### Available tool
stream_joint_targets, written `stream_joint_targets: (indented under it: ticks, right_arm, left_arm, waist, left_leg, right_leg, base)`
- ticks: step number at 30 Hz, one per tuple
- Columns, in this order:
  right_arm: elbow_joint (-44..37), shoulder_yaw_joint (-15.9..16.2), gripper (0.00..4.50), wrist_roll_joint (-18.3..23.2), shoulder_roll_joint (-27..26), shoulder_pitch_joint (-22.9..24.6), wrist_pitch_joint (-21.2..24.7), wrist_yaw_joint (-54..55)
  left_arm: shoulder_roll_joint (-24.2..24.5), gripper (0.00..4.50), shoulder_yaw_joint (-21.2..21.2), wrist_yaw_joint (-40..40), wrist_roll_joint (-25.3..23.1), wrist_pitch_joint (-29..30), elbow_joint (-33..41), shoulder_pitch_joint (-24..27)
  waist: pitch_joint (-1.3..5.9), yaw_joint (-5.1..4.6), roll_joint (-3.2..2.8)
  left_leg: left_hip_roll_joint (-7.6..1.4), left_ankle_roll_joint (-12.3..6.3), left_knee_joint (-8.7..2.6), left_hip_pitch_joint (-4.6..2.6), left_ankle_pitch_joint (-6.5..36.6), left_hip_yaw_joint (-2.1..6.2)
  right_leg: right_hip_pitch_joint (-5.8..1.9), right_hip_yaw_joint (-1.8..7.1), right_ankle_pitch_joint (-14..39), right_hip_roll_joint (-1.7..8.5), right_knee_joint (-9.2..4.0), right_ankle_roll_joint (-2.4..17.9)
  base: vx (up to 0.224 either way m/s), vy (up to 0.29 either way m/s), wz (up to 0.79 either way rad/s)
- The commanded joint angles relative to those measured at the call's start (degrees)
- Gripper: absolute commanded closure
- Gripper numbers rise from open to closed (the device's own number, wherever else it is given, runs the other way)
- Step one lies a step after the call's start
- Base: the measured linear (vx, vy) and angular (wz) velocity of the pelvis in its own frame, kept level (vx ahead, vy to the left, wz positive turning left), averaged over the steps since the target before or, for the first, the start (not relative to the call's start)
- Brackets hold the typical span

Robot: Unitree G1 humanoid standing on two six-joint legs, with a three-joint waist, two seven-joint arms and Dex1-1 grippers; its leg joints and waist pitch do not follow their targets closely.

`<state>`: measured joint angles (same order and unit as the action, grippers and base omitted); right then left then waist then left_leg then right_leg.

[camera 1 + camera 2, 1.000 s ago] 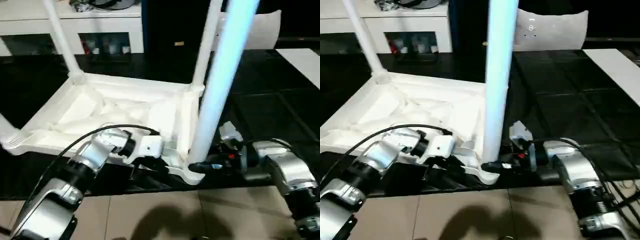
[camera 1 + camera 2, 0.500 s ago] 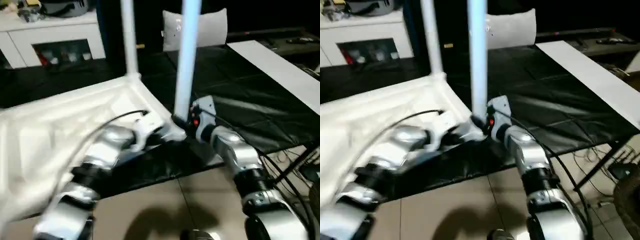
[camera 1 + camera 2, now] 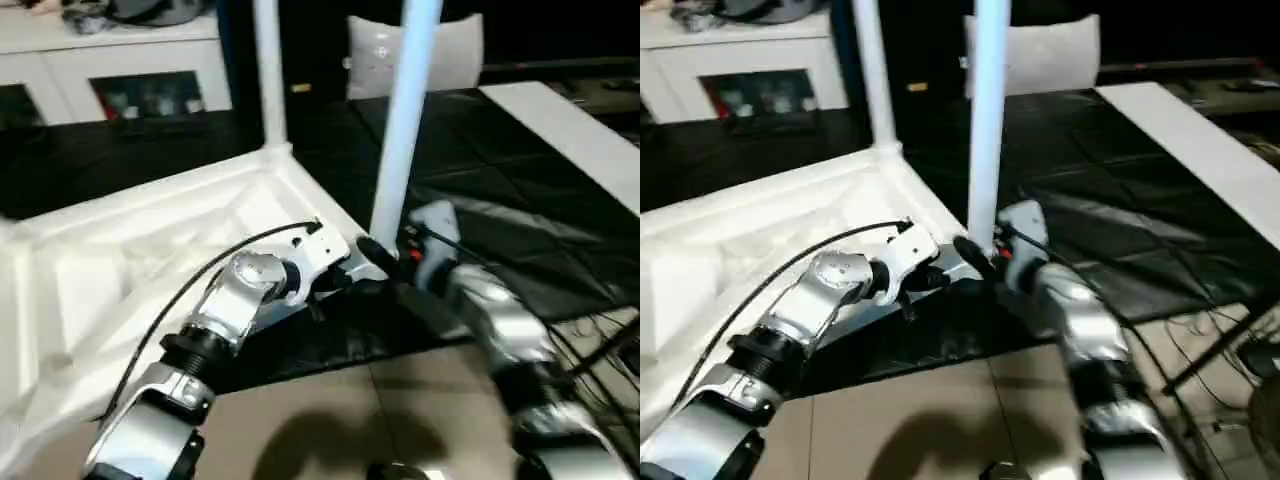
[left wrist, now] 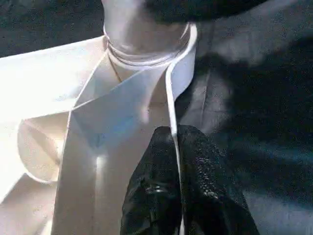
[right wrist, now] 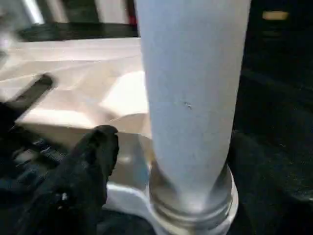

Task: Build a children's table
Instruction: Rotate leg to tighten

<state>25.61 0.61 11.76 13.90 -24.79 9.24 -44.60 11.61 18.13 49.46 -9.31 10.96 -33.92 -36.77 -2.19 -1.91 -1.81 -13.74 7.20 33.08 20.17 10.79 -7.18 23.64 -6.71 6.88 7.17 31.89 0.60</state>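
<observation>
The children's table lies upside down on a black mat, its ribbed white top [image 3: 150, 240] facing up. One white leg [image 3: 405, 120] stands upright in the near corner socket [image 5: 190, 205], and another leg [image 3: 268, 70] stands in the far corner. My left gripper [image 4: 176, 147] is shut on the thin rim [image 4: 171, 98] of the top, close to that near socket. My right gripper [image 3: 385, 250] is at the base of the near leg [image 5: 195, 98] and is open. One of its fingers [image 5: 93, 156] stands a little off the tube; the other is hidden behind the tube.
A white cabinet [image 3: 120, 70] with glass doors stands at the back left. A white cushion-like panel [image 3: 450, 50] stands behind the legs, and a white board [image 3: 570, 130] lies at the right. Tan floor [image 3: 350, 420] lies in front of the mat, with cables [image 3: 600, 330] at its right.
The camera has swung, shifting the whole picture. My right gripper's jaws have widened off the near leg's base. My left gripper keeps its hold on the rim.
</observation>
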Motion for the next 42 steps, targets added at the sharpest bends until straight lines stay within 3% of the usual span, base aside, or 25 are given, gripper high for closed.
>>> stream_joint_targets:
  ticks: [1, 4, 6, 14, 15, 17, 18, 19, 20, 25, 29, 35, 42]
  right_arm:
    - [-2.8, 1.8, 0.37, 1.8, 1.2, 0.8, 0.6, -5.3]
    - [-3.5, 1.2, 0.17, 2.6, 3.0, 1.2, 0.8, -7.5]
    - [-4.6, 1.3, 0.07, 2.9, 6.6, 1.8, 0.5, -11.6]
    - [-5.4, 4.7, 0.07, 2.9, 14.2, 1.2, -0.3, -25.8]
    - [-5.3, 5.1, 0.33, 3.1, 14.5, 1.1, 0.1, -26.9]
    - [-5.3, 5.7, 0.41, 3.5, 14.8, 1.0, 0.6, -28.5]
    - [-5.4, 6.3, 0.44, 4.0, 15.1, 0.9, 1.1, -30.2]
    - [-5.4, 6.5, 0.53, 4.2, 15.2, 0.9, 1.2, -30.8]
    - [-5.7, 7.3, 0.79, 4.5, 15.4, 1.0, 1.8, -32.9]
    - [-6.0, 8.6, 1.19, 4.8, 14.3, 0.8, 2.5, -34.7]
    - [-5.4, 9.3, 1.54, 4.5, 13.5, 0.4, 2.1, -34.5]
    - [-5.6, 9.6, 1.96, 5.1, 12.7, 0.2, 3.0, -35.1]
    - [-7.5, 9.6, 2.48, 6.3, 12.3, 1.5, 4.4, -35.5]
  left_arm:
    - [1.7, 4.5, 1.8, 2.5, -1.7, -2.9, -1.4, -0.1]
    - [2.9, 4.5, 2.7, 4.3, -2.1, -4.0, -1.9, 0.1]
    - [5.1, 4.5, 4.3, 8.2, -2.3, -7.6, -3.0, 0.2]
    - [9.5, 4.5, 9.2, 21.0, -2.4, -20.1, -5.1, -0.7]
    - [9.8, 4.5, 9.6, 21.9, -2.4, -20.8, -5.0, -0.8]
    - [10.2, 4.5, 10.1, 23.3, -2.2, -21.7, -4.7, -0.8]
    - [10.4, 4.5, 10.5, 24.9, -1.8, -23.1, -4.9, -0.9]
    - [10.5, 4.5, 10.6, 25.5, -1.7, -23.9, -5.2, -1.1]
    - [10.7, 4.5, 10.9, 28.0, -0.7, -25.7, -5.0, -1.1]
    - [11.3, 4.5, 11.7, 32.0, 0.4, -27.4, -3.0, -0.4]
    - [11.4, 4.5, 12.0, 32.9, 0.2, -27.8, -2.5, 0.0]
    - [11.4, 4.5, 12.1, 33.0, 0.3, -28.4, -2.9, 0.1]
    - [11.2, 4.5, 11.4, 32.8, 1.0, -27.6, -3.4, 1.0]
  waist:
    - [3.67, 0.61, 0.3]
    - [3.87, 1.21, 0.18]
    - [3.86, 1.47, 0.1]
    - [3.77, 2.65, 0.25]
    - [3.67, 2.86, 0.18]
    - [3.78, 3.38, 0.19]
    - [3.8, 3.81, 0.49]
    - [3.86, 4.16, 0.35]
    - [3.87, 4.24, 0.56]
    - [4.0, 5.2, 0.63]
    - [3.96, 5.56, 0.59]
    - [3.86, 5.29, 0.66]
    - [3.94, 5.35, 0.77]
  left_leg:
    - [2.07, -5.69, -3.75, 1.14, 17.3, -2.47]
    - [1.98, -5.53, -3.66, 1.3, 14.1, -2.53]
    - [1.92, -5.37, -3.7, 1.16, 13.6, -2.53]
    - [1.75, -5.28, -3.85, 0.78, 15.8, -2.62]
    - [1.6, -5.19, -3.86, 0.71, 15.7, -2.71]
    - [1.47, -5.15, -3.86, 0.65, 15.1, -2.73]
    - [1.42, -5.13, -3.82, 0.6, 14.2, -2.84]
    - [1.37, -5.28, -3.82, 0.53, 13.8, -2.89]
    - [1.33, -5.32, -3.8, 0.55, 13.6, -2.95]
    - [1.21, -5.3, -3.75, 0.45, 11.7, -3.22]
    - [1.19, -4.72, -3.78, 0.19, 12.2, -3.44]
    - [1.36, -4.15, -3.84, 0.35, 13.4, -3.44]
    - [1.37, -4.42, -3.73, 0.5, 11.7, -3.46]
  right_leg:
    - [-3.86, 1.19, 20.9, -0.33, -3.52, 10.3]
    - [-3.96, 1.31, 18.3, -0.31, -3.05, 11.0]
    - [-3.99, 1.33, 17.6, -0.36, -2.94, 11.3]
    - [-3.87, 1.41, 20.2, -0.33, -3.13, 11.0]
    - [-3.7, 1.54, 19.6, -0.34, -3.04, 11.3]
    - [-3.78, 1.59, 18.6, -0.31, -2.8, 11.7]
    - [-3.75, 1.69, 17.7, -0.31, -2.71, 11.9]
    - [-3.79, 1.74, 16.8, -0.32, -2.52, 12.3]
    - [-3.77, 1.78, 16.4, -0.32, -2.43, 12.4]
    - [-3.71, 2.06, 14.7, -0.21, -1.95, 12.8]
    - [-3.53, 2.27, 15.3, -0.26, -1.96, 12.5]
    - [-3.55, 2.35, 18.2, -0.27, -2.24, 11.2]
    - [-3.63, 2.38, 16.8, -0.34, -2.0, 11.3]
  base:
    - [0.0, 0.0, 0.0]
    - [0.0, 0.0, 0.0]
    - [0.0, 0.0, 0.0]
    - [0.0, 0.0, 0.0]
    - [0.0, 0.0, 0.0]
    - [0.0, 0.0, 0.0]
    - [0.0, 0.0, 0.0]
    - [0.0, 0.0, 0.0]
    - [0.0, 0.0, 0.0]
    - [0.0, 0.0, 0.0]
    - [0.0, 0.0, 0.0]
    - [0.0, 0.0, 0.0]
    - [0.0, 0.0, 0.0]
